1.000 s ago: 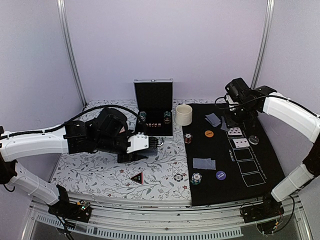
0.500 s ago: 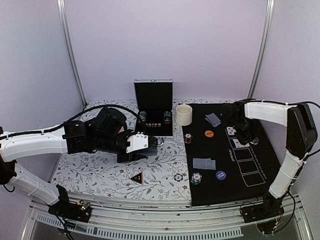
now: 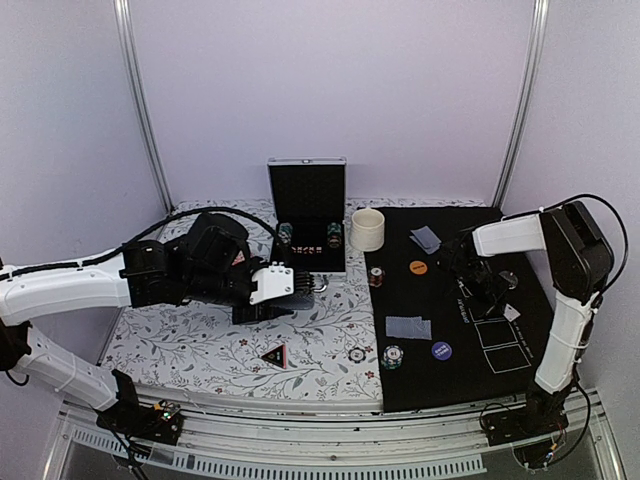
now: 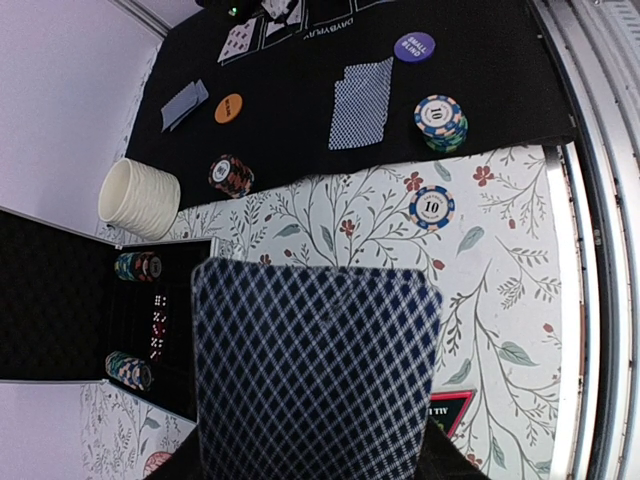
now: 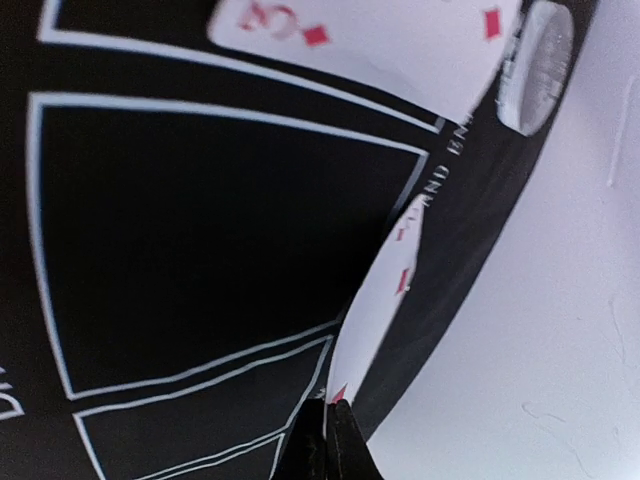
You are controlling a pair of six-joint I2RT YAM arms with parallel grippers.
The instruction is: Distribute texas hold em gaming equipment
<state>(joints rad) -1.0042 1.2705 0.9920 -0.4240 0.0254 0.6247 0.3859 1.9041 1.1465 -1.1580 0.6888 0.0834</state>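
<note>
My left gripper [image 3: 290,284] hovers over the floral cloth, shut on a deck of blue-checked playing cards [image 4: 315,370] that hides its fingers. Low over the black mat's white boxes [image 3: 497,345], my right gripper [image 5: 333,408] is shut on the corner of one white-faced card [image 5: 385,290], seen edge-on with red pips. A face-up diamond card [image 5: 370,35] lies just beyond it. On the mat lie face-down cards [image 3: 408,327], a second pair [image 3: 426,238], an orange disc [image 3: 418,267], a dark blue disc [image 3: 441,350] and chip stacks [image 3: 392,357] [image 3: 376,277]. A single chip [image 3: 357,354] and the triangle marker [image 3: 273,353] lie on the cloth.
A cream cup [image 3: 367,229] stands at the mat's back left corner. An open black case [image 3: 307,215] with chip stacks stands behind the left gripper. A small clear disc [image 3: 508,279] lies on the mat near the right arm. White wall panels close in the table.
My right arm has swung from the back of the mat toward the near side, carrying the card down over the outlined boxes. The left arm and its deck have stayed put.
</note>
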